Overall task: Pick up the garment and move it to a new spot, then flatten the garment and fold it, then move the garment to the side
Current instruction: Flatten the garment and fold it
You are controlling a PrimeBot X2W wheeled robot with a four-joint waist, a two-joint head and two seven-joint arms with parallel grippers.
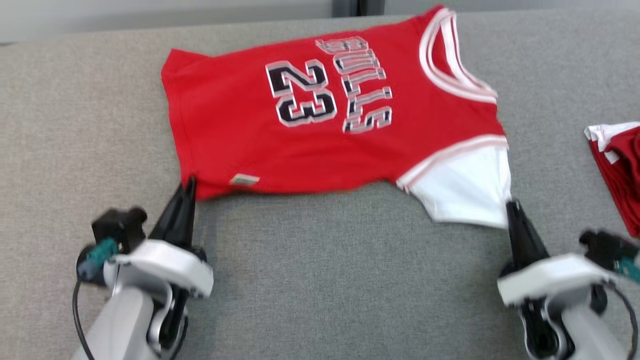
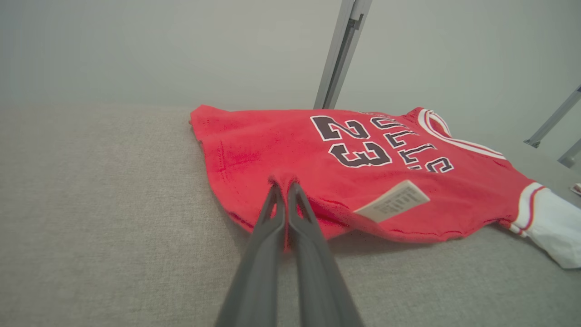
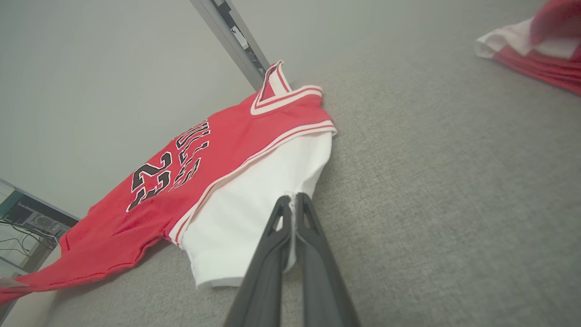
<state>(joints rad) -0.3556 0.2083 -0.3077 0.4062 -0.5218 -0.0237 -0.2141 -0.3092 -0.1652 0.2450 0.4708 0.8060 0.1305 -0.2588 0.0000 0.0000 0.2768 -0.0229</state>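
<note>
Left gripper point(image 1: 189, 189) sits at the lower left of the head view, its two dark fingers pinched shut on the near hem corner of the jersey point(image 1: 240, 125); the left wrist view shows red cloth bunched between the tips. One red jersey lies spread on the grey surface point(image 1: 325, 260) in the upper middle of the frame. Its long axis runs left to right, with the hem at the left and the collar point(image 1: 450, 55) at the upper right, close to the surface's far edge. The number and lettering lie sideways. One pale label point(image 1: 244, 179) sits on the near hem, just right of the left gripper. One white sleeve point(image 1: 465, 185) hangs toward the lower right, where the right gripper point(image 1: 511, 207) is closed on its corner. Bare surface lies left of the jersey and between the two grippers. One other red-and-white cloth point(image 1: 620, 160) lies at the right edge, apart from the sleeve.
</note>
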